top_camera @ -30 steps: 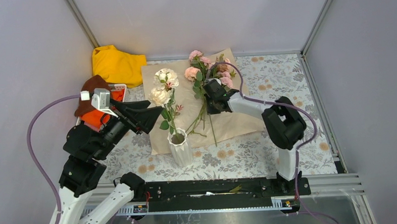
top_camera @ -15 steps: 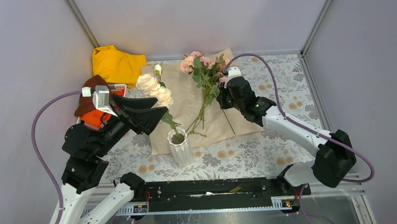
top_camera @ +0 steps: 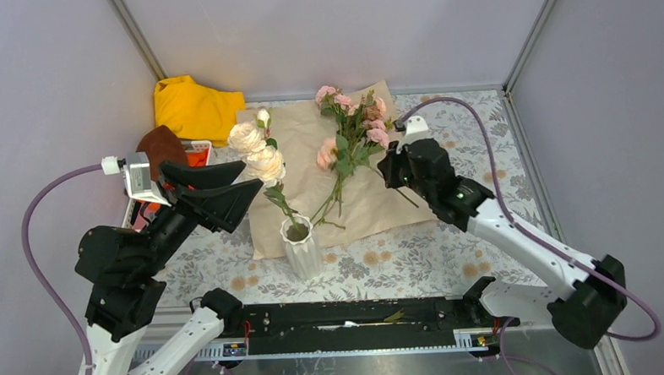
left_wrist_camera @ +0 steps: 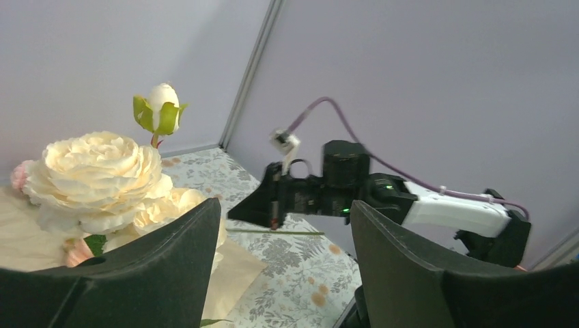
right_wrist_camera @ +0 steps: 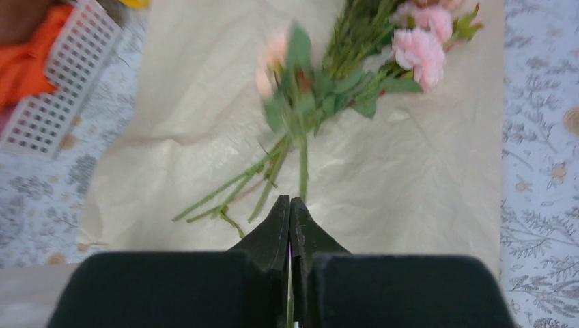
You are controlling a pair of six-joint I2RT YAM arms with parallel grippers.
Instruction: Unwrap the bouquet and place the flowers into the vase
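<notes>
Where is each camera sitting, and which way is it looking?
Top camera: high behind the robot, looking down on the table; left arm, right arm, vase show.
Left wrist camera: on the left arm, looking sideways past cream roses at the right arm; its open left end effector shows.
Right wrist camera: on the right arm, looking down at pink flowers on paper; its shut right end effector pinches a stem.
Shared: top and left wrist both see the cream roses.

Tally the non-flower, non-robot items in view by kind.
Vase: 1
Kraft paper sheet: 1
White basket: 1
Cloths: 3 (yellow cloth, brown cloth, orange cloth)
Total: 6
</notes>
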